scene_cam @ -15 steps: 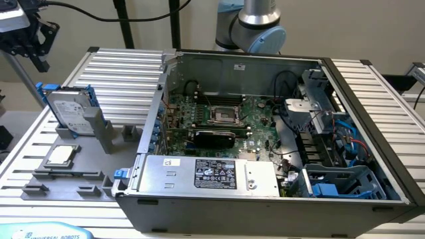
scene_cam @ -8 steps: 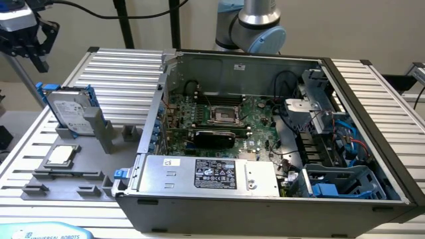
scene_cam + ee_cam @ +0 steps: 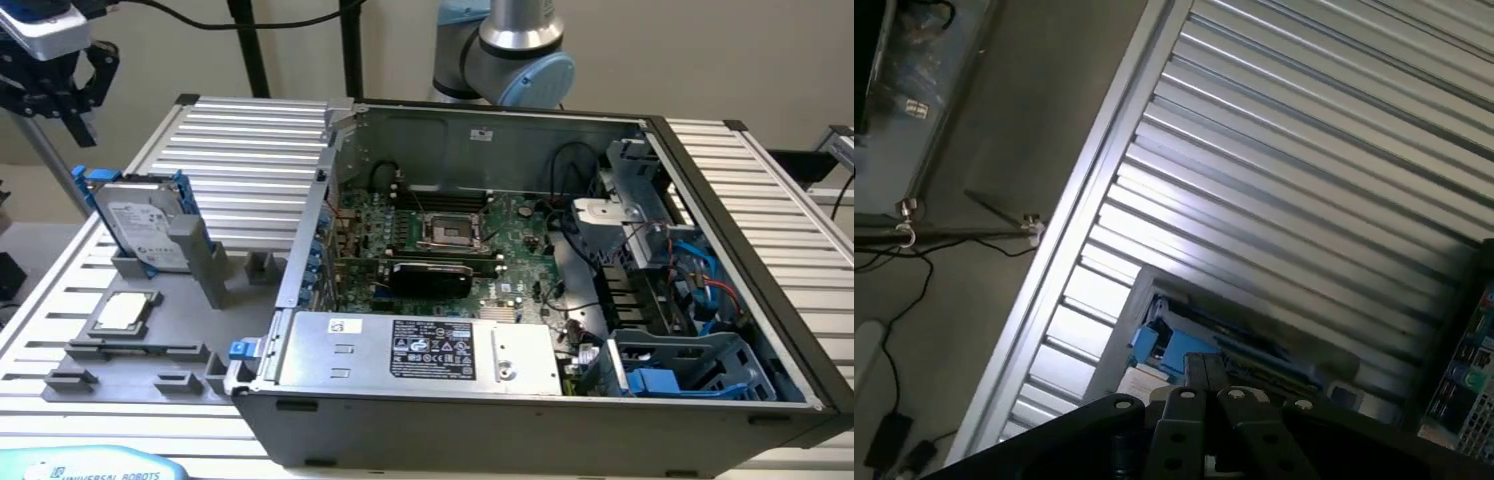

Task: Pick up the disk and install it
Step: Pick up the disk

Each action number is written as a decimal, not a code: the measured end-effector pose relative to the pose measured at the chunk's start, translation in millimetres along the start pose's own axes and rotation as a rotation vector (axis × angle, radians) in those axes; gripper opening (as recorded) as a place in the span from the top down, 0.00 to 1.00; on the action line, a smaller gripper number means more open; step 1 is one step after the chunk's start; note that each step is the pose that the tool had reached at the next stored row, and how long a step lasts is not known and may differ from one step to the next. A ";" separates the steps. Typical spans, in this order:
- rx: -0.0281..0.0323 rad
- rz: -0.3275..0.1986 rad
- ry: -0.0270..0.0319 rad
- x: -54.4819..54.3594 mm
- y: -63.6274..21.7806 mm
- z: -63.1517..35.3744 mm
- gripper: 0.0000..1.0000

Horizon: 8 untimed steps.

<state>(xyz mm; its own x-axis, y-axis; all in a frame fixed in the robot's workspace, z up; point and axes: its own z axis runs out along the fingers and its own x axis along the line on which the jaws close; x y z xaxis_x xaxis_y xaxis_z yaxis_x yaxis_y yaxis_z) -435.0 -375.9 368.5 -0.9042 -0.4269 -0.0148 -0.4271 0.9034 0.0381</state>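
The disk (image 3: 140, 225) is a silver-grey drive with a white label in a blue bracket. It stands upright in a grey holder (image 3: 200, 262) on the exterior view's left, outside the computer case. My gripper (image 3: 70, 112) hangs in the air above and behind it, well apart from it, holding nothing. In the wrist view the two black fingers (image 3: 1206, 378) lie pressed together, shut, and the disk's blue bracket (image 3: 1159, 345) shows just beyond their tips, over the ribbed table.
An open computer case (image 3: 747, 200) fills the middle and right, with motherboard (image 3: 441, 230), a silver box with a black label (image 3: 427, 350) and a blue drive bay (image 3: 694, 372). A small square CPU chip (image 3: 120, 312) lies on the grey fixture. The ribbed aluminium table (image 3: 247, 150) surrounds them.
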 end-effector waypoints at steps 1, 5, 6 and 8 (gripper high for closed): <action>-0.0004 -0.018 0.0008 0.0 0.0 0.2 0.89; -0.0017 -0.090 0.0041 0.0 0.0 0.9 0.89; -0.0021 -0.109 0.0051 0.0 0.0 1.0 0.89; -0.0028 -0.145 0.0068 0.0 -0.1 1.4 0.89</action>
<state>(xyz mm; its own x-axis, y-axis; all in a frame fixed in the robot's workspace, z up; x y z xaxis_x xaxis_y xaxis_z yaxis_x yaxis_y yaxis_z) -435.0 -375.9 367.1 -0.8327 -0.5535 -0.0136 -0.5536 0.8319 0.0389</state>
